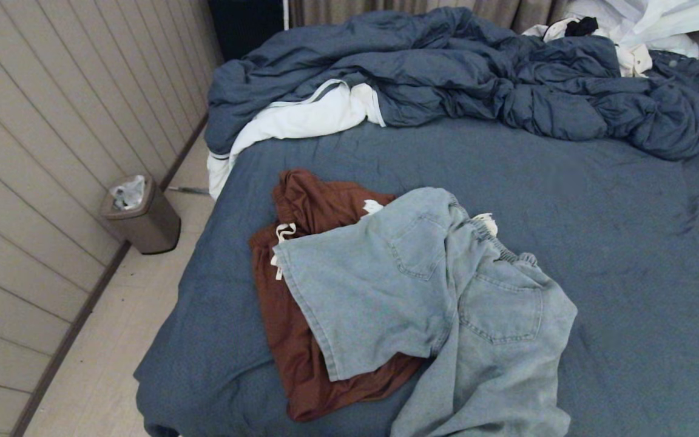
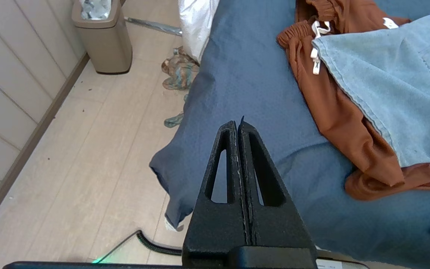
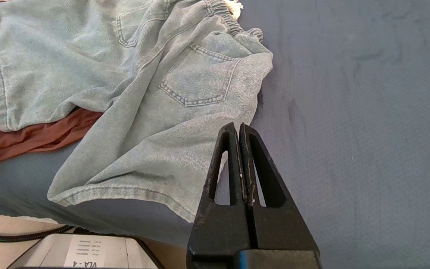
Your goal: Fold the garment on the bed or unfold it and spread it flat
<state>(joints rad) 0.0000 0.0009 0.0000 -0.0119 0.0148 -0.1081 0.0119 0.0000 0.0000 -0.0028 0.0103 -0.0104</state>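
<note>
The left gripper (image 2: 238,125) hangs over the near corner of the bed (image 1: 628,255), its two black fingers pressed tight together with nothing between them; below its tips lies bare slate-blue sheet, and off to its outer side the sheet drops to the pale floor (image 2: 88,149). Ahead of it and toward the middle of the bed lies a rust-brown garment (image 2: 334,119) with a white drawstring at its waistband; that garment is crumpled, and a pair of light blue denim shorts (image 1: 422,291) lies across it, covering much of it.

The right gripper (image 3: 239,129) is likewise clenched on nothing, fingers meeting along their whole length; it hangs above the near edge of the bed, just beside the lower leg of the denim shorts, whose hem trails toward the mattress edge beneath and beside it. The shorts lie back-side up, two patch pockets showing, the elastic waist bunched away from the gripper; beyond it on its outer side stretches plain sheet.

Far beyond both grippers, at the head of the bed, the blue duvet (image 1: 477,79) is heaped in a rumpled ridge, white lining turned out at one end; white clothes (image 1: 641,24) sit behind it. A small tan waste bin (image 1: 140,215) stands on the floor by the panelled wall (image 1: 52,121), past the left gripper.
</note>
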